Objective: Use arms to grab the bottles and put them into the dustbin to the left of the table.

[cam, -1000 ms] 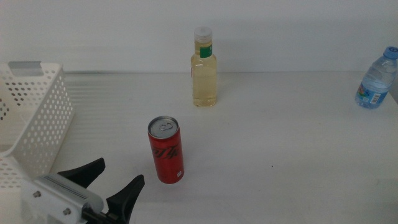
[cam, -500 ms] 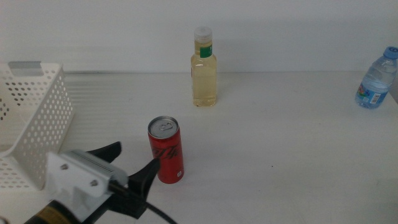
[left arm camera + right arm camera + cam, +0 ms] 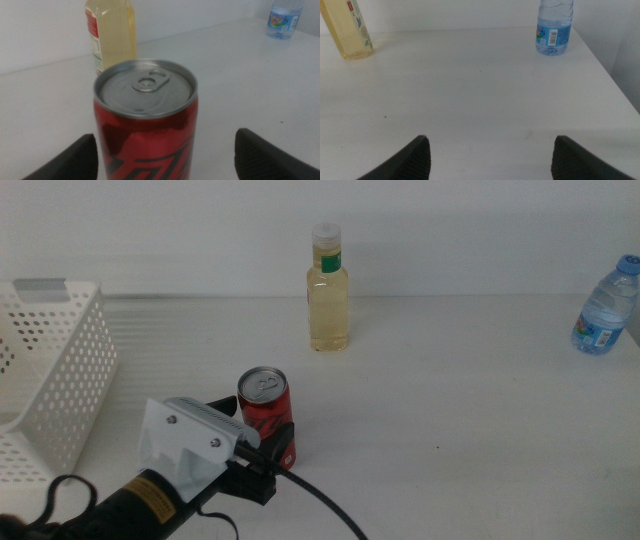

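A slim red can (image 3: 267, 408) stands upright on the white table (image 3: 460, 420), front left of centre. My left gripper (image 3: 262, 442) is open with its jaws on either side of the can, not closed on it; the left wrist view shows the can (image 3: 145, 125) between the jaws. The yellow-liquid bottle (image 3: 328, 290) stands behind it near the far edge. The small water bottle (image 3: 604, 308) stands at the far right. The white perforated dustbin (image 3: 50, 370) sits at the left. My right gripper (image 3: 490, 155) is open, low over bare table, out of the middle view.
The right wrist view shows the yellow bottle (image 3: 347, 27) and the water bottle (image 3: 554, 27) ahead, with the table's right edge (image 3: 607, 75) beside the water bottle. A white wall lies behind the table.
My left gripper has moved forward and to the right, from short of the can to having its open jaws around it. The bottles and dustbin have not moved.
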`<action>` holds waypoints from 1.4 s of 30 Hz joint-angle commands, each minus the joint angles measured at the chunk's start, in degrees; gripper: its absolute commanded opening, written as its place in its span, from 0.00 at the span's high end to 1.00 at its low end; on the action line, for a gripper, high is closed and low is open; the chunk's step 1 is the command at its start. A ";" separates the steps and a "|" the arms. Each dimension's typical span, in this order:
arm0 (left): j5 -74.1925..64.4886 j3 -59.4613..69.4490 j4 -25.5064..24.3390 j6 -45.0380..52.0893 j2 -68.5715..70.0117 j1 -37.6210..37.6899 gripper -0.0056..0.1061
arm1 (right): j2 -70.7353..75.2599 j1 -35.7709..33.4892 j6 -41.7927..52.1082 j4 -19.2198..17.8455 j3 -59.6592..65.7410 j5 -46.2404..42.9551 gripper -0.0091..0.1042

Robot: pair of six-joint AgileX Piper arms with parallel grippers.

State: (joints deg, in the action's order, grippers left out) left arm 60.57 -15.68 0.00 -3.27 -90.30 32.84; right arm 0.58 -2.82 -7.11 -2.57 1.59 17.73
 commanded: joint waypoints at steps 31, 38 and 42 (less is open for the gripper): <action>14.83 -10.27 1.43 -0.33 -16.01 0.25 0.31 | 1.57 0.42 0.41 -0.75 -0.46 -4.17 0.36; 13.28 -9.71 1.43 -2.72 -14.02 0.25 0.97 | 1.57 0.42 0.41 -0.75 -0.46 -4.17 0.36; 9.54 -7.92 1.90 -2.78 -8.46 0.25 0.99 | 1.57 0.42 0.41 -0.75 -0.46 -4.17 0.36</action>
State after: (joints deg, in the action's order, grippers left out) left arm 61.96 -23.06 1.39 -5.03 -104.04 32.84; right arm 0.58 -2.82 -7.11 -2.57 1.59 17.73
